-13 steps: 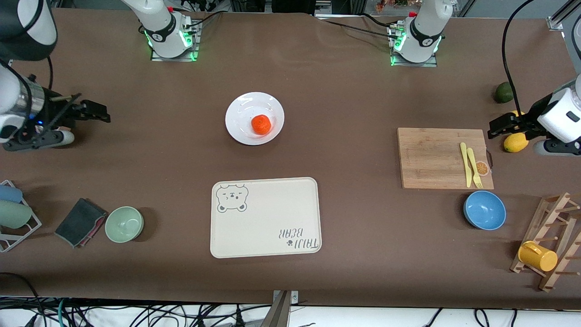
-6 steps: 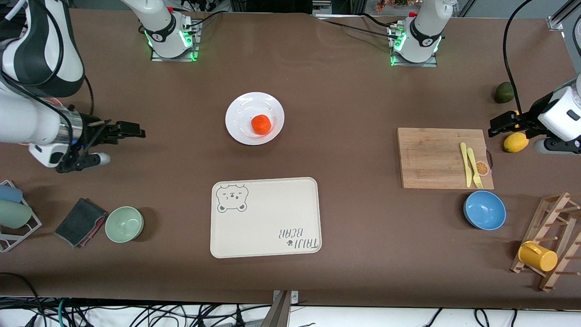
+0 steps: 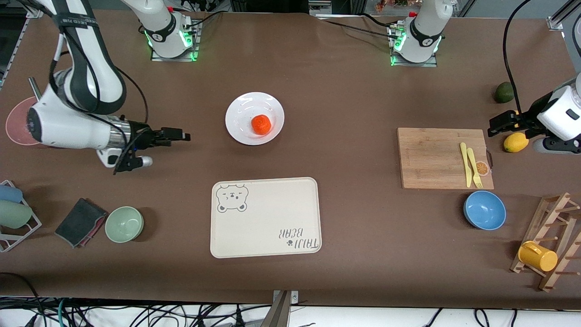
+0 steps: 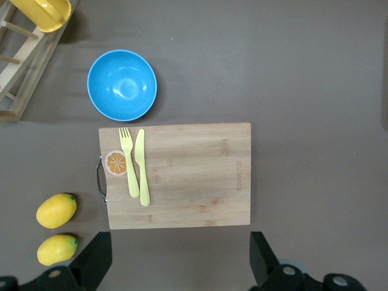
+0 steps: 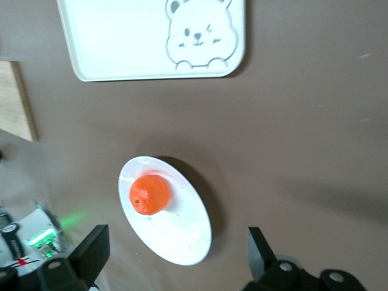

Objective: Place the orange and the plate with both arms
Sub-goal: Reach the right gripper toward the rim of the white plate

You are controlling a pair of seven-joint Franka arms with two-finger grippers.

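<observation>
While both arms hang empty-handed, one orange [image 3: 261, 124] sits on one white plate [image 3: 240, 109].

Round, glossy and shallow-rimmed, the plate lies mid-table, farther from the front camera than the single cream rectangular tray [image 3: 265, 218] with its bear drawing. The right gripper [image 3: 174, 135] hovers over bare table toward the right arm's end, fingers spread, holding nothing. The left gripper [image 3: 499, 125] waits over the two yellow lemons [image 4: 56, 210], likewise spread and empty. I count three bowls, one pale green [image 3: 124, 224], one blue and one pink, one bamboo cutting board [image 3: 431, 156] carrying a yellow plastic knife [image 3: 465, 163] and fork [image 3: 475, 168], and one dark green fruit [image 3: 503, 92].
</observation>
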